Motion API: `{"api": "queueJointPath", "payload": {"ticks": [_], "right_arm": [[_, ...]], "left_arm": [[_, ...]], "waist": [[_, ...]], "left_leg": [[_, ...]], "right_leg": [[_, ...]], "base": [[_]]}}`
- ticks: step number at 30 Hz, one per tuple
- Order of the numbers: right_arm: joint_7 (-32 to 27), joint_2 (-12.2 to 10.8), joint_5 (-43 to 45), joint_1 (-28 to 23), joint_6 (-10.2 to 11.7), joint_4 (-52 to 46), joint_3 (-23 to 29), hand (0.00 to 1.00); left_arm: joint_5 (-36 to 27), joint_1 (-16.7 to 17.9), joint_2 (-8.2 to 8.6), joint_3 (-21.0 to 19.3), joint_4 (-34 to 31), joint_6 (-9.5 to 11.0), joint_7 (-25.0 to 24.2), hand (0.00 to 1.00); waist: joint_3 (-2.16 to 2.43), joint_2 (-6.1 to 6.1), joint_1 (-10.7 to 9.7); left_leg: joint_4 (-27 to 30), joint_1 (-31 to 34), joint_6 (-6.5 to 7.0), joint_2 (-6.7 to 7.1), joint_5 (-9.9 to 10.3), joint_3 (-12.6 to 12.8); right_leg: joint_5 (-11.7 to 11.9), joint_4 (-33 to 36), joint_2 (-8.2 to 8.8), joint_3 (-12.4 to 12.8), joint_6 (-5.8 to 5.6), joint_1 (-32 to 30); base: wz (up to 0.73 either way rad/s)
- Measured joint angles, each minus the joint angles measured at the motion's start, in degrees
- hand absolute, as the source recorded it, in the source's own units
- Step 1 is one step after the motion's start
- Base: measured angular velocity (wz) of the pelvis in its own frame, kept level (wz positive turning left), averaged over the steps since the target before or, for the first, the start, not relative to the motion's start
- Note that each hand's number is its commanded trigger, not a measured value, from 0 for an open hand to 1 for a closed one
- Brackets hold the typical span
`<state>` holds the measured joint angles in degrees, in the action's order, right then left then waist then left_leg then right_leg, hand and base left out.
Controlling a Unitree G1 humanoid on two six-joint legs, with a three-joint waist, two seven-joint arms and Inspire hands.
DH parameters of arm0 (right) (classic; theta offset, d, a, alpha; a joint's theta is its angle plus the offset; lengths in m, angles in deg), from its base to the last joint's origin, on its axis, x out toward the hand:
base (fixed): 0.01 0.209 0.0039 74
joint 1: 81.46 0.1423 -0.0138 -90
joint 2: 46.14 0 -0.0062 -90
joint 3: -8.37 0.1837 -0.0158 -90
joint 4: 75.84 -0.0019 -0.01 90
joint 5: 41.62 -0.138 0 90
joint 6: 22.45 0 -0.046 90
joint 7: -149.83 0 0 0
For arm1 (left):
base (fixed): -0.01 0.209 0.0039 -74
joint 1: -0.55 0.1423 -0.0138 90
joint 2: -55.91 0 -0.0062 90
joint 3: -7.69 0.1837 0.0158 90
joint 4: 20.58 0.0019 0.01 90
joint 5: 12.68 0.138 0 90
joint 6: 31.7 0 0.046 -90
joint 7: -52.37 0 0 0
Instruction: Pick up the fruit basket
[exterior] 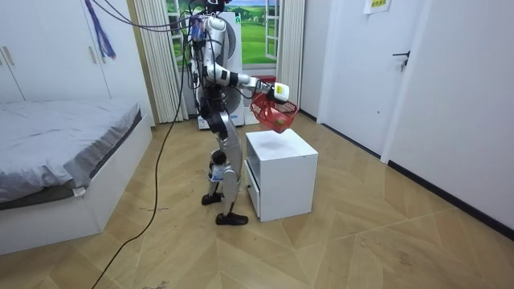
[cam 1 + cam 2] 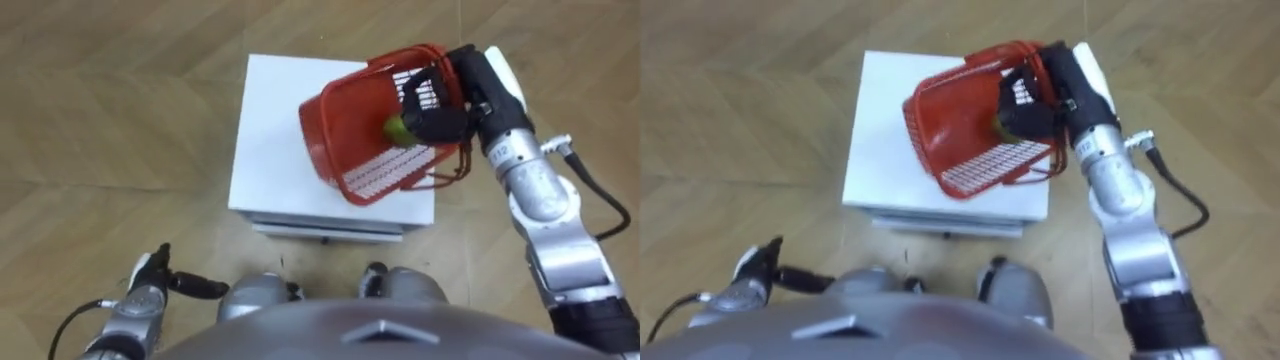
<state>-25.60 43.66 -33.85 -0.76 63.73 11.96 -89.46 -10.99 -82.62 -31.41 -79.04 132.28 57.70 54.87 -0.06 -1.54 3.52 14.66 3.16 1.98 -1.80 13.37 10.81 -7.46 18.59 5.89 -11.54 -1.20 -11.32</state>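
The right hand point(image 2: 438, 102) is curled tight round the rim of the red fruit basket point(image 2: 350, 135), gripping it at the basket's 3 o'clock edge. The basket hangs tilted from that grip, with its open mouth turned toward 4 o'clock. A green fruit point(image 2: 397, 129) lies inside, just beside the dark fingers. Below the basket is a white cabinet point(image 2: 272, 150). In the room view the basket is in the air over the cabinet's top, and the robot stands upright close against the cabinet's side. The left hand point(image 2: 158, 276) hangs low at 7 o'clock in the eye view; it is open and empty.
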Motion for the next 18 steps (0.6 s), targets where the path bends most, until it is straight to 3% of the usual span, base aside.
{"api": "queueJointPath", "payload": {"ticks": [5, 11, 14, 18], "right_arm": [[-0.1, 0.0, 0.0, 2.5, 0.0, 5.3, -0.2, 1.0], [-0.7, -0.4, -1.6, 2.8, -0.1, 12.5, -2.9, 1.0], [-0.7, -1.2, -1.8, 2.9, 0.0, 15.0, -4.7, 1.0], [-1.8, -3.8, -1.8, 4.5, 0.3, 20.9, -4.8, 1.0]], "left_arm": [[0.1, -0.5, 0.0, 0.0, -0.2, -1.5, -1.5, 0.0], [0.1, -0.7, -0.69, 0.1, 0.3, -2.0, -3.3, 0.0], [0.2, -0.4, -1.51, 0.0, 1.9, -1.9, -2.8, 0.0], [2.0, 0.5, -1.03, 0.3, 4.8, -2.2, -1.3, 0.0]], "waist": [[-0.42, -0.81, -0.1], [-0.39, -0.92, 0.2], [-0.33, -1.25, 0.6], [-0.29, -1.65, 1.6]], "left_leg": [[-1.2, 0.8, -0.48, -0.43, -0.2, 0.2], [-1.0, 3.2, -0.52, -0.43, -0.1, -0.2], [-1.0, 4.2, -0.5, -0.5, -0.1, -0.4], [-0.2, 6.1, -0.51, -0.54, -0.1, -0.6]], "right_leg": [[0.3, -1.2, -0.93, -0.7, 0.37, -1.0], [1.5, -3.0, -0.96, -1.7, 0.06, -1.9], [1.6, -2.9, -0.91, -2.4, 0.15, -2.7], [1.8, -2.9, -0.91, -2.8, 0.45, -4.1]], "base": [[0.0], [0.06], [0.06], [0.02]]}}
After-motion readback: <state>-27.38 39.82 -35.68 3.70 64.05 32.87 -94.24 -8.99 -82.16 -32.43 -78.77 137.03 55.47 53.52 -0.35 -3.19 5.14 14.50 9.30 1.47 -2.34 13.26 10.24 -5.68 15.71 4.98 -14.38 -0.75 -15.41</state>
